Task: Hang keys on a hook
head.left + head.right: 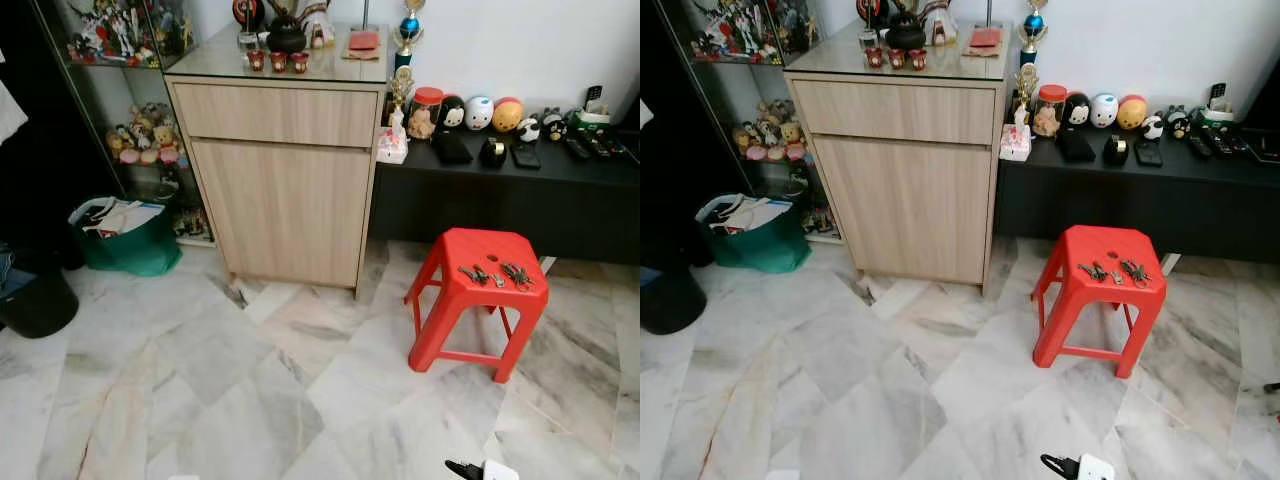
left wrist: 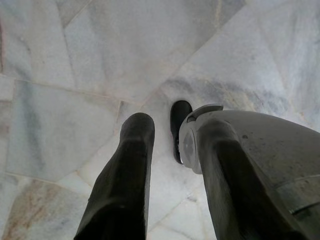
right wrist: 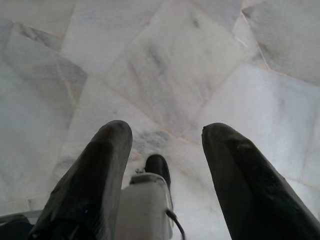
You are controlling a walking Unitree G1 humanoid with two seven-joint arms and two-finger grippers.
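Left eye view: two key bunches (image 1: 497, 274) on one red stool (image 1: 478, 298); both grippers' fingers (image 3: 105, 165) spread wide, holding nothing

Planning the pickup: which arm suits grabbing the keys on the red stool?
Probably the right. The keys lie on the red stool, on the robot's right side. Both grippers, left and right, hang open over the floor.

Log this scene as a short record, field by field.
keys: two bunches on the stool's seat
stool: red plastic, on the marble floor right of the cabinet
cabinet: wooden, against the wall, small pots on top
shelf: low, black, figurines along it
left hand: open, idle above the floor
right hand: open, idle above the floor
hook: none visible
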